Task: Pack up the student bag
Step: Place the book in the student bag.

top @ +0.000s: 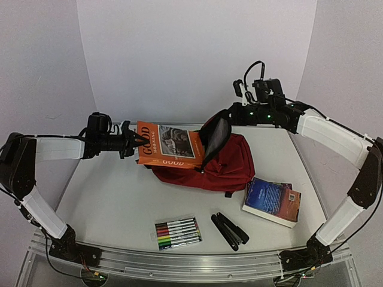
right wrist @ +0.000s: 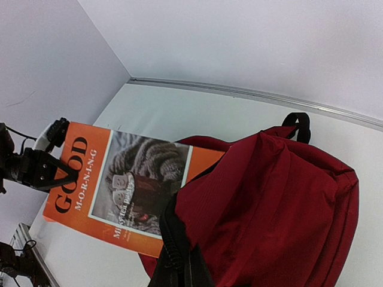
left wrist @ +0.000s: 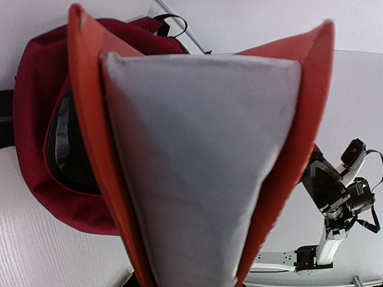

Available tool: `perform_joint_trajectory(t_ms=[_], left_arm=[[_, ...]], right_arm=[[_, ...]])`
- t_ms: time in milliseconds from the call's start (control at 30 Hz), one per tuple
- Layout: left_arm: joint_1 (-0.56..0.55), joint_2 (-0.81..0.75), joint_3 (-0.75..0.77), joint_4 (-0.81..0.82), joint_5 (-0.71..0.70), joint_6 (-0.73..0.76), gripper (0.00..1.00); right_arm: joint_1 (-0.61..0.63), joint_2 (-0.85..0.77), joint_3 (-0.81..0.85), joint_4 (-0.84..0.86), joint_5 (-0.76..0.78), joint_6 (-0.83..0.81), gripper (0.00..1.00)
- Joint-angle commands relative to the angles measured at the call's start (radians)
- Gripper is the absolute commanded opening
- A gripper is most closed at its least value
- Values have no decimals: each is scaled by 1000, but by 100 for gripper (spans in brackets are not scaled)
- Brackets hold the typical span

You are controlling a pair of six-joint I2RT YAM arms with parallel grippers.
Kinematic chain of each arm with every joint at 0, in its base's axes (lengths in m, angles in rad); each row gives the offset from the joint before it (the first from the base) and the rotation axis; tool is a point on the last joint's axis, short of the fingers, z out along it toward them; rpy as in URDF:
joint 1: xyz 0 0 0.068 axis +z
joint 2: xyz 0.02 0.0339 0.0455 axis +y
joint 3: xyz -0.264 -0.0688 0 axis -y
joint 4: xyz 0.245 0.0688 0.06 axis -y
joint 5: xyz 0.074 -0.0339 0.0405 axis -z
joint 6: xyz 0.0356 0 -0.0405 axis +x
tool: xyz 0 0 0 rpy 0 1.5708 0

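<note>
The student bag point(top: 233, 167), dark red, lies at the middle of the table with its top opening facing left. My right gripper point(top: 223, 118) is shut on the bag's black-edged flap point(top: 216, 134) and holds it up, so the mouth stands open. My left gripper point(top: 138, 144) is shut on the left edge of an orange "Good Morning" book point(top: 170, 145), held level above the table. The book's right end is at the bag's mouth. In the right wrist view the book point(right wrist: 119, 185) runs behind the raised flap point(right wrist: 176, 251). In the left wrist view the book point(left wrist: 203, 167) hides my fingers.
A blue book point(top: 272, 200) lies right of the bag. A pack of coloured markers point(top: 178, 233) and a black folded object point(top: 229, 231) lie near the front edge. White walls stand behind and at both sides.
</note>
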Motion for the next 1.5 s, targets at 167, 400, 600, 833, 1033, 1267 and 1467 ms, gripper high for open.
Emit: perform_joint_trajectory(t_ms=[167,400,600,833,1033,1267,1467], left_arm=[[-59,19,-75,147,-12,-66,19],[-89,85,-53,189,-1,-89,19],[-135,213,47,265,36,-125,19],[-225,369,198,293,18,-132,19],[-313,479,242,373,-42,-186,19],[-338,513,245,353,-114,-152,40],[-338,383,296,-71,-254,141,71]], right_arm=[[-2,-51,86,99,16,42,0],[25,-25,164,141,-32,72,0],[76,44,275,153,-56,80,0],[132,142,340,161,-54,90,0],[170,194,374,177,-33,103,0],[177,199,355,205,-10,118,0],[177,159,307,207,16,103,0]])
